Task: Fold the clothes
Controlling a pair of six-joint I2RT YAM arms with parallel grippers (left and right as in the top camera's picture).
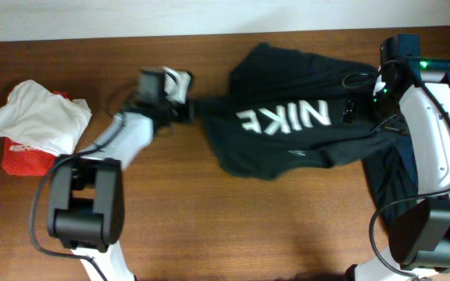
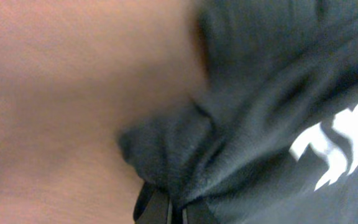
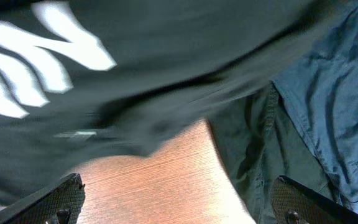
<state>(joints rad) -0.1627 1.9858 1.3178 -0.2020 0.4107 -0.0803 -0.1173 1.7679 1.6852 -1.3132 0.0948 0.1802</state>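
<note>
Lettered T-shirt on table centre-right, garment pile far left, another garment under shirt's right edge.

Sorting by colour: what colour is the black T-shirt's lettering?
White block lettering on the large black cloth T-shirt; clearest overhead.

Everything is blurred. The black shirt fills the right side, with white letters near the right edge. Brown table takes the left. At the bottom, the left gripper pinches a bunched fold of the shirt between its 2 dark fingers.
</note>
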